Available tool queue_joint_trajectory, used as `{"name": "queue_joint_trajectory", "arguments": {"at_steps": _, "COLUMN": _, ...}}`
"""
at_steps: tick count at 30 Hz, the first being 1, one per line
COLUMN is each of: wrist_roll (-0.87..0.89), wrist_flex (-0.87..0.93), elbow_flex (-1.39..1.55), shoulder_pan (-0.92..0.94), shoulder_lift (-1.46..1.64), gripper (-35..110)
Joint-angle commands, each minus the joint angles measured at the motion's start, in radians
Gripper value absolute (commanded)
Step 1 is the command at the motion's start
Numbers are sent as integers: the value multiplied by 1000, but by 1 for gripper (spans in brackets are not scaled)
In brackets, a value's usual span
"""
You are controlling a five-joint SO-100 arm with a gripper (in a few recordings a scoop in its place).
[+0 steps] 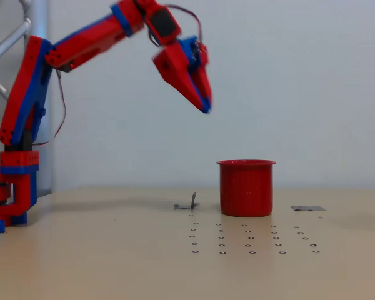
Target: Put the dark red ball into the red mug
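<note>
The red mug (246, 188) stands upright on the pale table (112, 250), right of the middle. The dark red ball is out of view. My red and blue gripper (204, 106) hangs high in the air, up and to the left of the mug, its tips pointing down and to the right. The jaws look shut, with nothing seen between them.
The arm's base (12, 194) stands at the left edge of the table. A small grey clip (187, 204) lies left of the mug and a grey tape patch (307, 208) lies to its right. Rows of small ring marks (250, 237) dot the table in front.
</note>
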Motion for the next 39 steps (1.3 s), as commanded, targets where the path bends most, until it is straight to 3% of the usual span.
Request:
{"name": "queue_joint_trajectory", "arguments": {"at_steps": 1, "wrist_roll": -15, "wrist_flex": 8, "elbow_flex": 29, "shoulder_pan": 69, "shoulder_lift": 186, "gripper": -1}}
{"name": "queue_joint_trajectory", "arguments": {"at_steps": 7, "wrist_roll": 146, "wrist_flex": -72, "elbow_flex": 298, "shoulder_pan": 192, "shoulder_lift": 405, "gripper": -2}}
{"name": "queue_joint_trajectory", "arguments": {"at_steps": 22, "wrist_roll": 594, "wrist_flex": -413, "elbow_flex": 1307, "shoulder_pan": 374, "shoulder_lift": 1160, "gripper": -2}}
{"name": "queue_joint_trajectory", "arguments": {"at_steps": 31, "wrist_roll": 581, "wrist_flex": -503, "elbow_flex": 1865, "shoulder_pan": 423, "shoulder_lift": 1617, "gripper": -2}}
{"name": "queue_joint_trajectory", "arguments": {"at_steps": 39, "wrist_roll": 640, "wrist_flex": -393, "elbow_flex": 1970, "shoulder_pan": 344, "shoulder_lift": 1741, "gripper": -2}}
